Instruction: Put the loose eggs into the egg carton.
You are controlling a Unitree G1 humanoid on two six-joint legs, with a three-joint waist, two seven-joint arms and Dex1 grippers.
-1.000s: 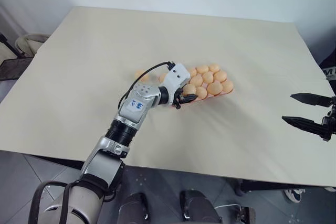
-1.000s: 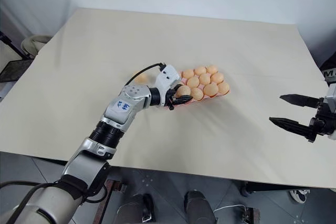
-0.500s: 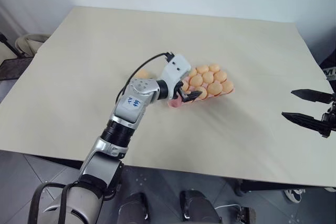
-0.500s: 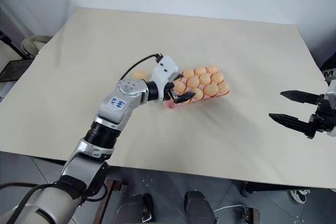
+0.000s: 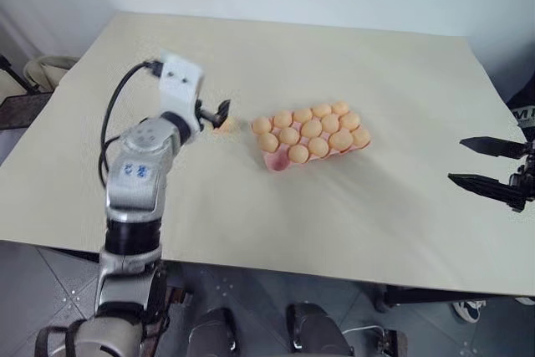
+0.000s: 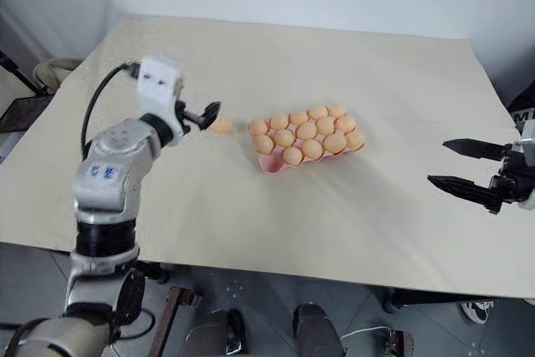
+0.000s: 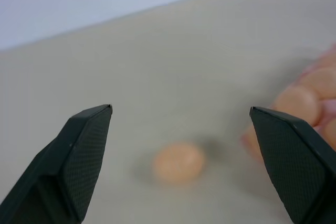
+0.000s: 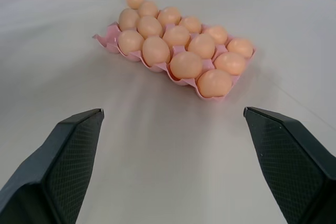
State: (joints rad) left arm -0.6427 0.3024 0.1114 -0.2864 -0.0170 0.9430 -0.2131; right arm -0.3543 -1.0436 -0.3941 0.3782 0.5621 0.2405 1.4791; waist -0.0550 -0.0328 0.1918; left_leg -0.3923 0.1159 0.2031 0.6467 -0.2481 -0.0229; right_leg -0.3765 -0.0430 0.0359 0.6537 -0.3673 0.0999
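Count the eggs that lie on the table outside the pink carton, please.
1. The loose egg lies on the table, just left of the egg carton and right in front of the left gripper. No other one shows; none seems hidden.

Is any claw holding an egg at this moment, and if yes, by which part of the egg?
No. Both the left claw and the right claw are open and empty. One loose egg lies on the table, untouched, beside the egg carton.

Loose egg (image 7: 178, 162) motion-blurred; egg carton (image 7: 320, 109) cut by the left wrist view's edge.
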